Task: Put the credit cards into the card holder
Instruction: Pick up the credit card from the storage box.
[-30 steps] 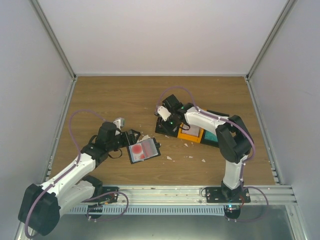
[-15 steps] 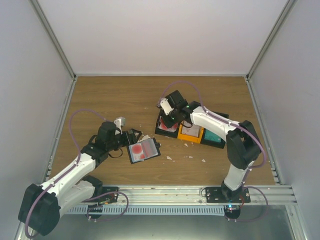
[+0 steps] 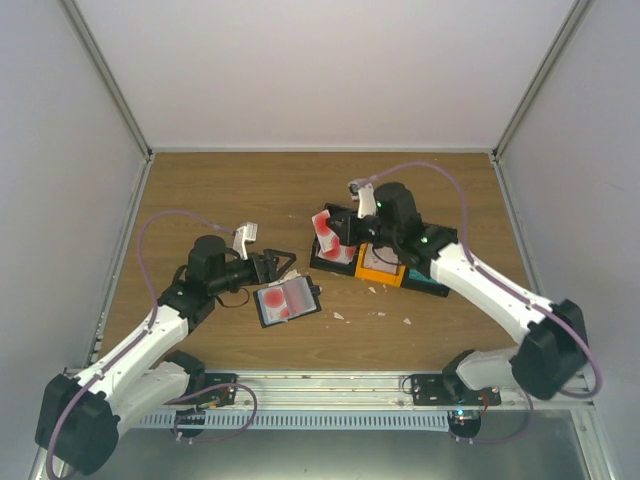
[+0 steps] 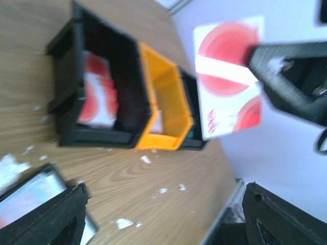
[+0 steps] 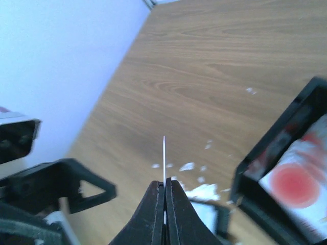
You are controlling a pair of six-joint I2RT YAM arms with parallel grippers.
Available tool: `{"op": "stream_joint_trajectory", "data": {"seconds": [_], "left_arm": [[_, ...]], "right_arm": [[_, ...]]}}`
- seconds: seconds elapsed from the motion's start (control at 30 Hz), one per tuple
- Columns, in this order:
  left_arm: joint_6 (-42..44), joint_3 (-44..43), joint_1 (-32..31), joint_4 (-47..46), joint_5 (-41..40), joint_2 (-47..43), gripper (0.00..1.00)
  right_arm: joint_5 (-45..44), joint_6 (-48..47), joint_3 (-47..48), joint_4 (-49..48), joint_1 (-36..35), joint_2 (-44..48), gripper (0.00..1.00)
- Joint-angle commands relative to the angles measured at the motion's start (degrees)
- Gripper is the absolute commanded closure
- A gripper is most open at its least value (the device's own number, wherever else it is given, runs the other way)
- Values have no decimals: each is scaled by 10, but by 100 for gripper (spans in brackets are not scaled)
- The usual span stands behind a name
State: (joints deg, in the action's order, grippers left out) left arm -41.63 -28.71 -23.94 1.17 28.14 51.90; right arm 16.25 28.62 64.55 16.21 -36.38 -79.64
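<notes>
Lifting clear of the black bin (image 3: 333,262) in the overhead view, the right gripper (image 3: 338,229) has swung up with a red-and-white credit card (image 3: 324,228) pinched in its closed jaws. The left gripper (image 3: 284,262) has shifted just beside the open card holder (image 3: 288,302) lying on the table (image 3: 220,190), jaws spread wide and empty. From the left wrist the card hangs in mid-air beyond its own parted fingers (image 4: 56,214), and from the right wrist it shows edge-on, clamped tight. So one card is picked, and handing it to the left gripper looks next.
</notes>
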Motion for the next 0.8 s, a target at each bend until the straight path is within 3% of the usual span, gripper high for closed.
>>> {"op": "stream_joint_trajectory", "data": {"seconds": [0.0,0.13,0.27,0.53,0.77], "left_arm": [[-56,-26,4,-117,111,4,17],[-100,-24,-2,-210,181,11,19],[-114,-40,-6,-179,167,19,26],[-201,-28,-19,-221,187,31,58],[-209,-19,-26,-208,187,21,80]], "right_arm": [[73,257,-96,-159,4,74,100],[118,346,-156,-256,4,95,100],[166,383,-190,-324,2,96,100],[225,487,-254,-455,-9,89,99],[228,498,-262,-469,-17,90,100]]}}
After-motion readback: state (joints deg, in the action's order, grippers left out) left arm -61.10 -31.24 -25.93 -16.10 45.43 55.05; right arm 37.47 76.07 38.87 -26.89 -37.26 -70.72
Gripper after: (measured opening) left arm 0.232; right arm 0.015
